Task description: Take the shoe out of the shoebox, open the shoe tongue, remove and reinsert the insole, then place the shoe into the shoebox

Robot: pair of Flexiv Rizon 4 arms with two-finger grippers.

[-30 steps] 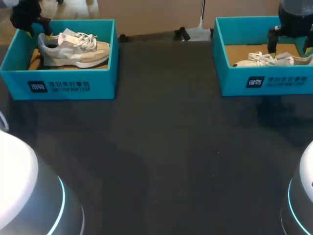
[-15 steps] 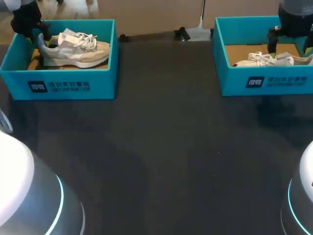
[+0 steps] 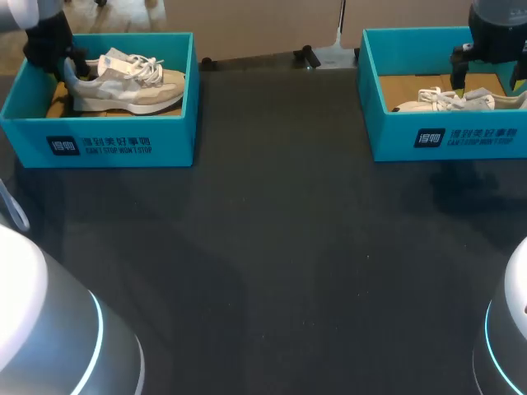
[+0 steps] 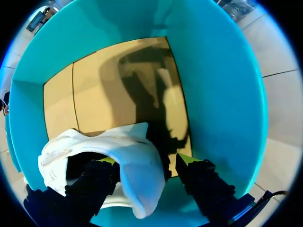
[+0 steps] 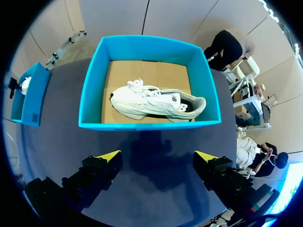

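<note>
Supervisor: Report, nearest item first.

Operator: Nearest me is the dark table (image 3: 272, 247). Both boxes stand at its far side. At the upper left of the head view is the left shoebox (image 3: 107, 144). The left shoe (image 3: 132, 86) sits inside it on its sole, laces up, toe toward the frame's centre.

Supervisor: Left arm?

Operator: My left gripper (image 4: 147, 160) is down in that box at the shoe's heel (image 4: 137, 182). One finger sits inside the collar and the other stands behind the heel, outside it. A dark gap shows on the outer side, so I rate the fingers as parted: they straddle the heel but do not clamp it. I judge the placement deliberate, since the heel wall is probably the stiffest handle for lifting the shoe past the box walls.

Supervisor: Right arm?

Operator: At the upper right, the right shoebox (image 3: 445, 140) holds the right shoe (image 5: 156, 101), lying lengthwise. My right gripper (image 5: 157, 157) hangs above with its fingers spread wide and nothing between them. The box lies ahead of its tips.

Supervisor: Stage?

Operator: This is the first step, and neither shoe is out yet. Next I must close on the heel and lift straight up. The risk is that the soft collar folds and slips.
</note>
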